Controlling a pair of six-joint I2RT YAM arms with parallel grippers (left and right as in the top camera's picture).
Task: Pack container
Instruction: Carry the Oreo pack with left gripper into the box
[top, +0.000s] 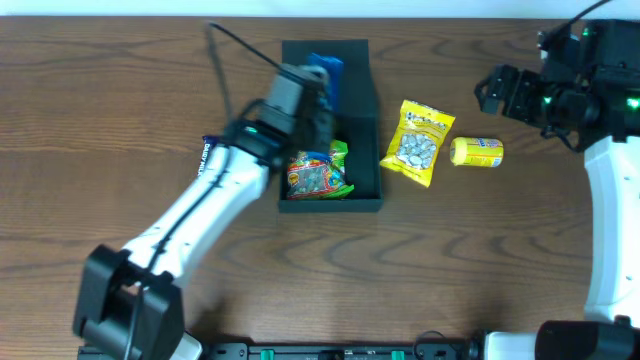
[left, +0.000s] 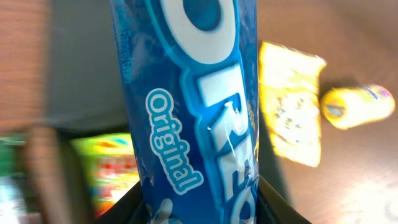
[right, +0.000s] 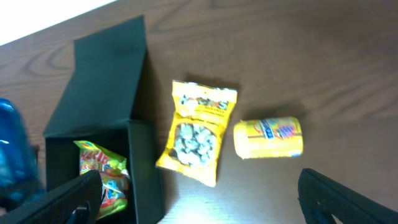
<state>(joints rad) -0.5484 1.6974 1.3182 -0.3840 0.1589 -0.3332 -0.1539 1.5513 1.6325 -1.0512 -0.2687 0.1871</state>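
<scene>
Desk (top: 90, 110) of brown wood carries everything. The left end effector (top: 318, 95) clamps a blue Oreo packet (left: 199, 112) above the open container (top: 362, 110), which sits mid-desk with colourful snack bags (top: 315, 172) at its near end. Just right of it lies a yellow packet (top: 420, 142), then a yellow can (top: 477, 152) on its side. The right end effector (top: 494, 90) hovers beyond, fingers spread wide.

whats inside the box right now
A colourful candy packet and a green packet beside it lie in the box. The left tool holds an Oreo pack above it. The arm hides the box's left part, so anything there is unseen.
</scene>
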